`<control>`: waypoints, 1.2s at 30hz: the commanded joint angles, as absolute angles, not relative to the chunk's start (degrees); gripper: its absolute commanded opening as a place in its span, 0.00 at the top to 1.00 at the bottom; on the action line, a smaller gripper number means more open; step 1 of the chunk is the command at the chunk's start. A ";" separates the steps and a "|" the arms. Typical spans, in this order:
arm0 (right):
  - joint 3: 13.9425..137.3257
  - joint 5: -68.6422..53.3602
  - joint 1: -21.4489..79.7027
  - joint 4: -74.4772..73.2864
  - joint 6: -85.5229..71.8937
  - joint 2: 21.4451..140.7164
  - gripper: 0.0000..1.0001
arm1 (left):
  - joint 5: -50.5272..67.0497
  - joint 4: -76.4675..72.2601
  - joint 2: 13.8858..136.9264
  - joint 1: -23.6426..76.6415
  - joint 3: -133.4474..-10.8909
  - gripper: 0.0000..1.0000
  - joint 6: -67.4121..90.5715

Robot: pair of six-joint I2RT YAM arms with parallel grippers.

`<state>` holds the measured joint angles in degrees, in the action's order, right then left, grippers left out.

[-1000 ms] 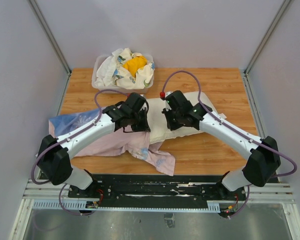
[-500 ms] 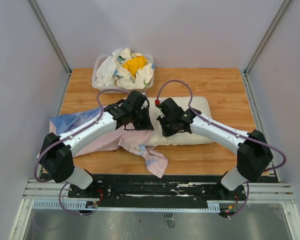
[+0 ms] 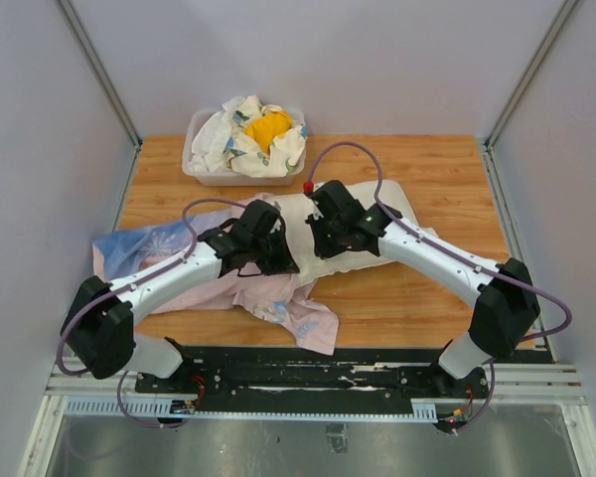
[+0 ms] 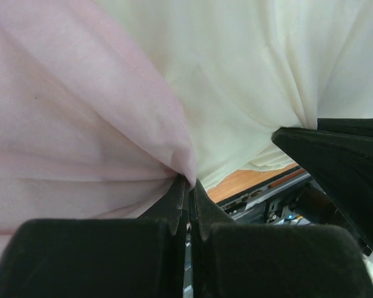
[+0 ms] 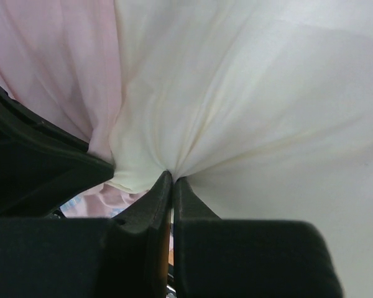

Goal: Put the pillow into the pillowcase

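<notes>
The cream-white pillow [image 3: 402, 214] lies across the middle of the table, its left end lifted. My right gripper [image 3: 323, 241] is shut on a pinch of the pillow's cover [image 5: 248, 93] at that left end. The pillowcase [image 3: 144, 248], pale pink with a blue printed side, lies crumpled at the left and front. My left gripper [image 3: 278, 260] is shut on a fold of its pink fabric [image 4: 68, 112], right beside the pillow's end [image 4: 248, 68]. The two grippers are close together, almost touching.
A clear bin [image 3: 199, 169] with white floral cloths and a yellow cloth [image 3: 268, 127] stands at the back left of the wooden table [image 3: 447, 164]. Grey walls close in on both sides. A corner of the pillowcase [image 3: 313, 323] hangs near the front edge.
The right gripper has shifted slightly left and the left one slightly toward the front. The pillowcase has spread a little further left and forward.
</notes>
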<state>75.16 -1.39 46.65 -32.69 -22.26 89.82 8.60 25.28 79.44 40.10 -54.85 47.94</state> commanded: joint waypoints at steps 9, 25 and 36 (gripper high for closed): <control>75.48 -4.65 47.76 -23.00 -24.77 90.40 0.99 | 11.99 24.20 81.12 40.44 -59.13 1.00 49.08; 74.95 -2.35 46.80 -23.33 -25.38 88.25 0.99 | 11.67 20.65 82.74 40.50 -51.00 1.00 48.78; 73.08 -0.45 46.93 -23.07 -26.42 85.17 0.99 | 11.56 26.41 96.68 40.43 -74.95 1.00 43.05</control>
<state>71.57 3.20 45.60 -28.73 -24.18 89.17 10.72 30.33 94.11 40.10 -68.18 44.86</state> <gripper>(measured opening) 0.012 0.009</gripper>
